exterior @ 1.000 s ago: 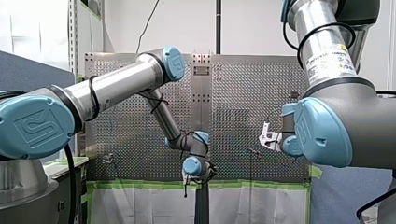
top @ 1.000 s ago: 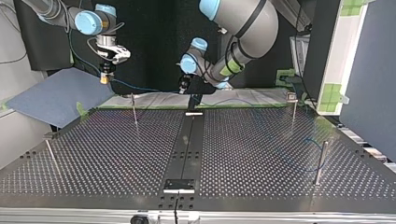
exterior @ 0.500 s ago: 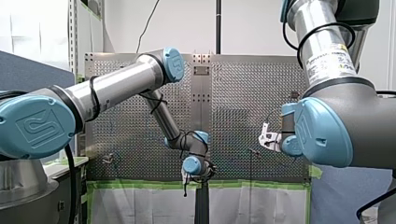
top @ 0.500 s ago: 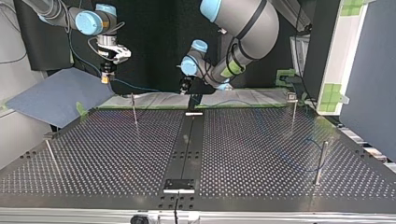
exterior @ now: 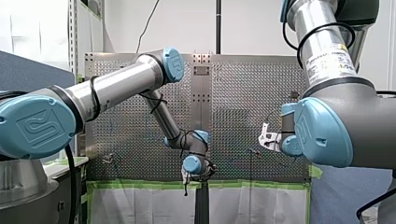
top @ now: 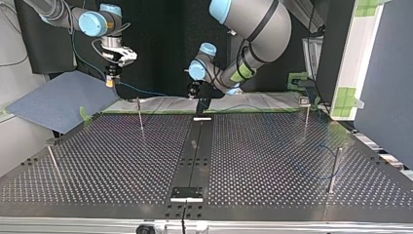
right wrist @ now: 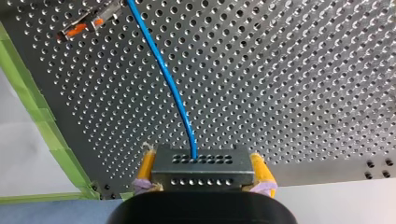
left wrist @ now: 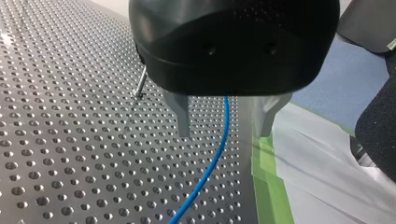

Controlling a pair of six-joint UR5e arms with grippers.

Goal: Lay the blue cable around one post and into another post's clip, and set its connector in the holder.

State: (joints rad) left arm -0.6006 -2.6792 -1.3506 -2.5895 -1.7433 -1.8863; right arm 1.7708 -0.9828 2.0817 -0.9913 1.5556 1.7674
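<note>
Pinches a boxy grey connector (right wrist: 204, 163), drilled with rows of holes, between the yellow pads (right wrist: 146, 164) of my right gripper (right wrist: 204, 170), above the perforated metal tabletop (right wrist: 289, 70). Only in the left wrist view: spread metal fingers (left wrist: 183, 114) of my left gripper (left wrist: 224, 125) straddling the thin blue cable (left wrist: 215, 161), over the tabletop's edge with its green tape (left wrist: 266, 186).

My left arm (exterior: 112, 88) stretched from the view's left. Its silver tube rose to a blue-capped elbow, and its forearm dropped to a wrist low over the middle of the perforated table (exterior: 243, 93). My left gripper (exterior: 187, 183) hung at the table's near edge, by the green tape (exterior: 140, 185) (its jaws too small and dark to read). My right arm (exterior: 336, 121) filled the view's right, with a white bracket (exterior: 267, 138) at its wrist. A left post (exterior: 108, 158) and a right post (exterior: 252, 152) stood near the tape.
</note>
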